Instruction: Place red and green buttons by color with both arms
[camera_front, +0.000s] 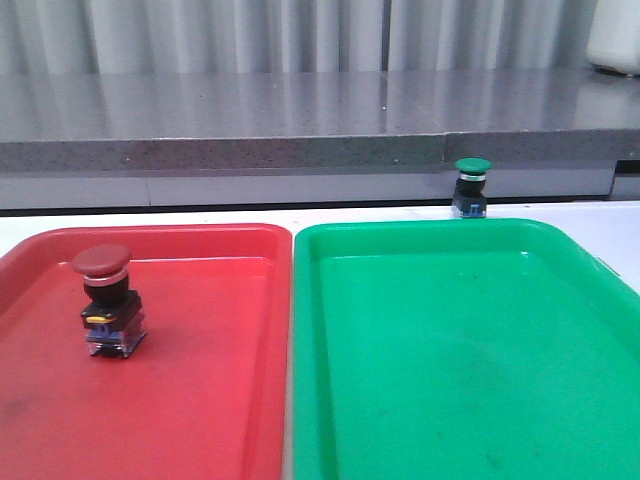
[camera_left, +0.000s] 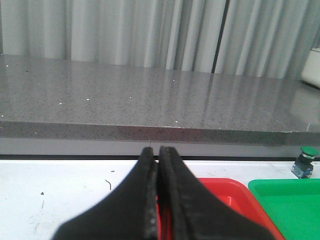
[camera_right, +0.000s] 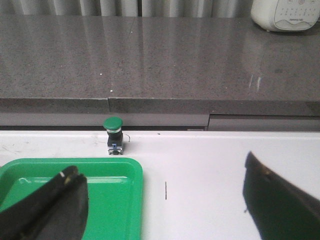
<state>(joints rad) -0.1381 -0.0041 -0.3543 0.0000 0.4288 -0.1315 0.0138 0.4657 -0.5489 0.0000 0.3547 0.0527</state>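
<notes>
Trays are sitting side by side on a white tabletop (camera_front: 150, 214), with the green tray (camera_front: 460, 350) serving as the landmark here. The red tray (camera_front: 200, 380) is lying directly to its left, their long edges almost touching.

The red button (camera_front: 105, 300) is standing upright inside the red tray, toward that tray's left side and well apart from the green tray. Its dull red cap is sitting on top of a black body.

The green button (camera_front: 471, 187) is standing upright on the bare tabletop just beyond the green tray's far rim, toward its right half, close to the rim but outside the tray. Behind it a grey stone ledge (camera_front: 300, 115) is running across the scene, with pale curtains (camera_front: 300, 35) hanging beyond.

The left end effector (camera_left: 158, 155) is hovering with its two black fingers pressed together, nothing between them, over the red tray's far edge, left of the green tray.

The right end effector (camera_right: 165, 172) is hanging with its fingers spread wide and empty, one finger over the green tray, the green button ahead of it.
</notes>
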